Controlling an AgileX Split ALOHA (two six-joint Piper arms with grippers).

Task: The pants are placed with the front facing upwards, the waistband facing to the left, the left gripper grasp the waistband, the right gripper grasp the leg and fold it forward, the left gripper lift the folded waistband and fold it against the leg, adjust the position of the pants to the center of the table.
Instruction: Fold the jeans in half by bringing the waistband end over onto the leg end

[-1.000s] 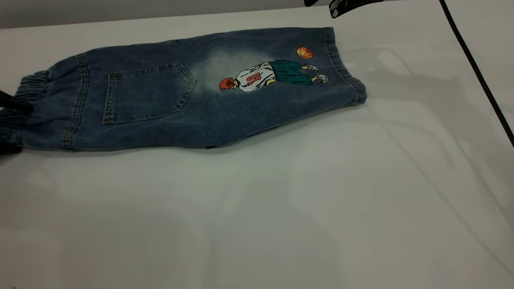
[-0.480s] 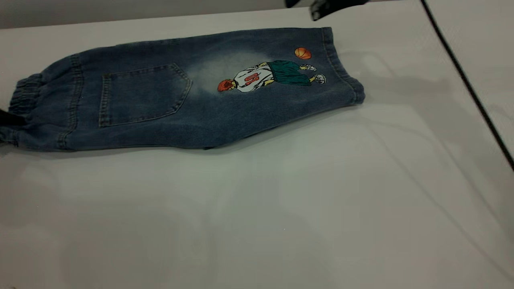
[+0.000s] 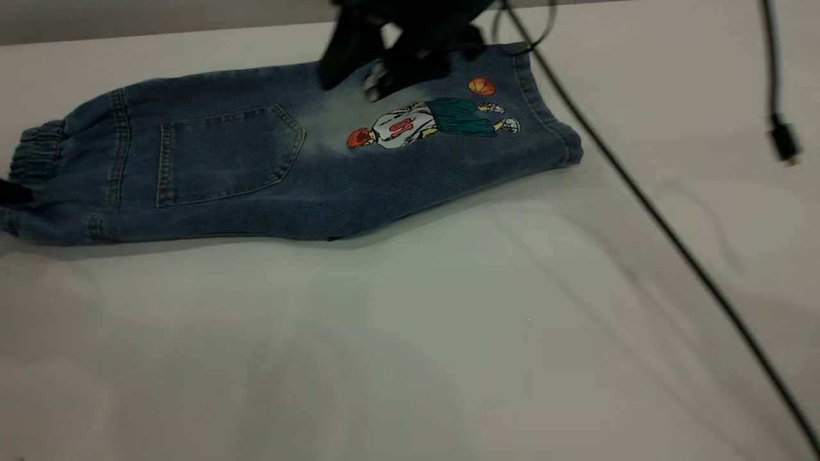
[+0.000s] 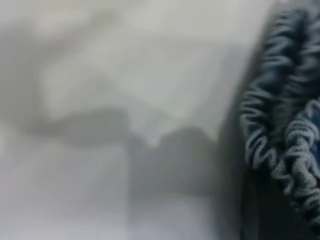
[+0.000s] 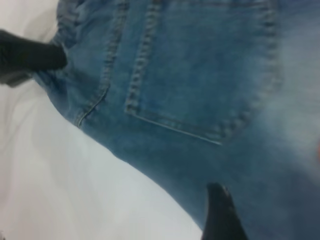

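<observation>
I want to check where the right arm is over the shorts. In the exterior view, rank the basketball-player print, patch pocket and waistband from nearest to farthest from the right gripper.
Right gripper hangs over the pants' far edge.
1. Basketball-player print, just right of it on the leg.
2. Patch pocket, to its left, mid-shorts.
3. Waistband, at the far left end.

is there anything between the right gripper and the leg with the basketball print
Nothing visible. The right gripper hovers over the pants beside the printed leg, with only bare denim beneath it. A black cable trails across the table, clear of that gap.

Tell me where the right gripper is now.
In the exterior view the right gripper is at the top centre, over the far edge of the pants, just left of the basketball-player print on the leg.
</observation>
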